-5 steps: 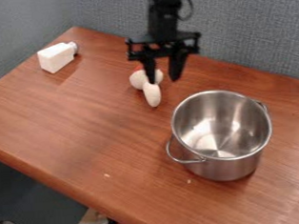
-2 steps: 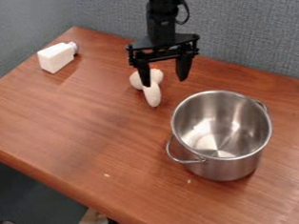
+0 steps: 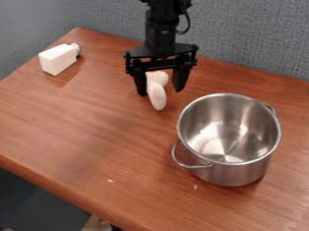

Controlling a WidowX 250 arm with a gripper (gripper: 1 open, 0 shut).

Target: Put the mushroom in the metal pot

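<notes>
- Camera view, looking down on the jaws (image 3: 160, 80): spread wide apart, gripping nothing, pointing straight down from a black arm (image 3: 164, 16).
- Straddling the mushroom (image 3: 157, 92), one black finger (image 3: 134, 79) to its left, the other to its right; contact between fingers and mushroom cannot be told.
- Mushroom lying on its side on the surface (image 3: 79, 122), cream-white, between the open fingers and just up-left of the pot.
- Metal pot (image 3: 229, 138) standing upright near the mushroom, to its lower right; shiny steel, nothing seen inside, thin wire handle resting down against its front rim.
- White rectangular block (image 3: 60, 59) well apart, near the far left corner of the reddish-brown wood surface.
- Grey textured wall (image 3: 258, 27) behind the surface.
</notes>
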